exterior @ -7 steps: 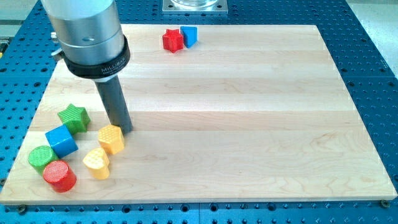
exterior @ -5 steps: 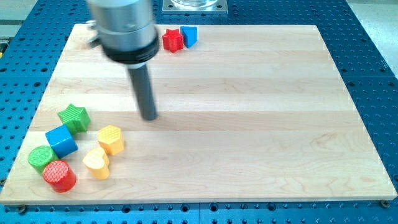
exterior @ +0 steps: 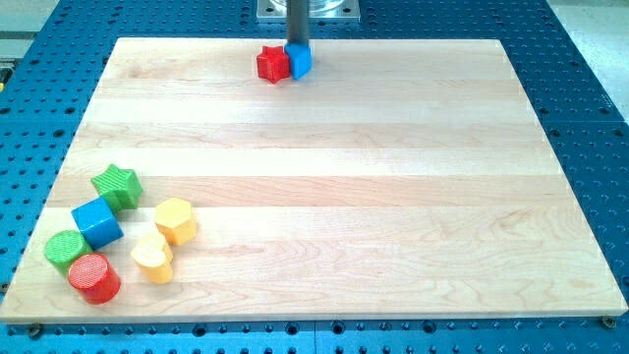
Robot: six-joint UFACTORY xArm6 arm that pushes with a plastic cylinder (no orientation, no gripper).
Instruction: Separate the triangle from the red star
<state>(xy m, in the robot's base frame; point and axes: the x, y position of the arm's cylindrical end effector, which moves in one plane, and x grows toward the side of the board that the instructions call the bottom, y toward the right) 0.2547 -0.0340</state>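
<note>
The red star (exterior: 272, 64) lies near the board's top edge, touching the blue triangle (exterior: 300, 61) on its right. My rod comes down from the view's top, and my tip (exterior: 297, 45) stands just behind the blue triangle, at its top edge, close to or touching it.
A cluster sits at the view's bottom left: a green star (exterior: 117, 185), a blue cube (exterior: 96, 223), a green cylinder (exterior: 65, 251), a red cylinder (exterior: 94, 278), a yellow hexagon (exterior: 175, 220) and a yellow heart (exterior: 152, 257). The wooden board (exterior: 393, 197) lies on a blue perforated table.
My tip has swept from beside the yellow hexagon at the bottom left up across the board to the top edge behind the blue triangle. No block has visibly moved.
</note>
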